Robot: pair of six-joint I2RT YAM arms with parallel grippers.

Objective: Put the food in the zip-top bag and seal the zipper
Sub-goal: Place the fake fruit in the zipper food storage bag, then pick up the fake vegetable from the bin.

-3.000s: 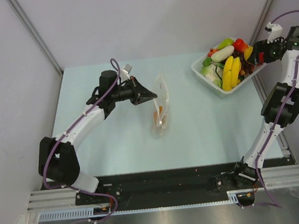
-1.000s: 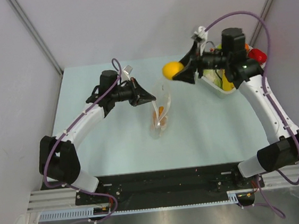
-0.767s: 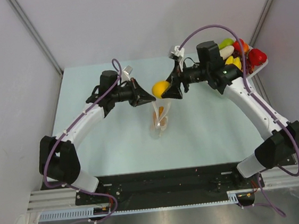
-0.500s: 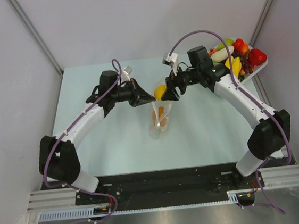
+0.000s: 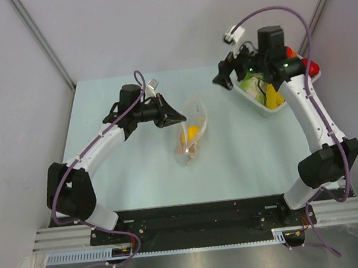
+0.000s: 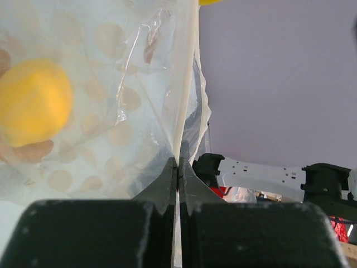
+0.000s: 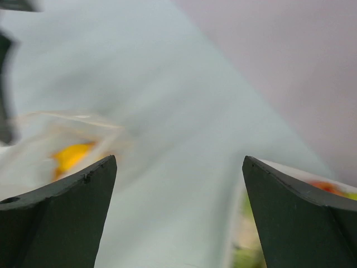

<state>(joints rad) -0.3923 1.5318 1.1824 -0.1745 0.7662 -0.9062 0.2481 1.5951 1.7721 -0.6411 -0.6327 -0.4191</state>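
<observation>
Left jaws: closed tight on one lip of the bag (image 5: 198, 110), right at its mouth edge. The grip lifts that side off the counter (image 5: 125, 171), so the mouth stands open toward the far side.
Left arm (image 5: 103, 141): reaches in from the left, leaving the right side of the mouth free for loading.
Zipper (image 6: 187, 84): the pale strip runs up from the pinch. It is unsealed, with the two lips apart.
Bag: near the middle of the counter, with its lower end resting there and its upper end raised. Dots show on the clear film (image 6: 111, 111).
Lemon (image 5: 193, 132): inside the bag, seen through the film in the left wrist view (image 6: 33, 103).
Small orange piece (image 5: 187, 148): also inside, lower down, beside the lemon.
Right jaws: spread wide with nothing between them, hanging above the counter near the basket (image 5: 257, 104), well apart from the bag.
Basket: at the far right corner, holding the remaining food, among it a red pepper (image 5: 311, 67).
Step in hand: by the look of it, fetching another piece.
Progress: two pieces are bagged, most are not, and the sealing has not begun.
Risk: the thin film could slip from the pinch or sag, narrowing the mouth.
</observation>
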